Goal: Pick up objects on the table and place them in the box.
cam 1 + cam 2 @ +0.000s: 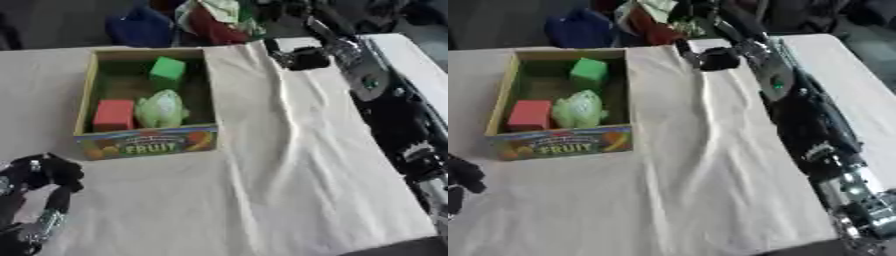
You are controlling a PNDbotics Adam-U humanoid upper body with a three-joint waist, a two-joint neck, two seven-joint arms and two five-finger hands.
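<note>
Box [84, 100] holds green block [167, 70], red block [114, 114], pale green vegetable [162, 108] — right hand [302, 57] far-side, open and empty; left hand [44, 175] lower-left, grip unclear.

Soft even indoor light, faint shadows, overall blur, no glare.

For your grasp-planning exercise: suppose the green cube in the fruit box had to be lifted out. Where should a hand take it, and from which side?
Take the green cube across two opposite side faces, coming from above: the box walls block a sideways approach, and the cube's top stands exposed near the far wall.
</note>
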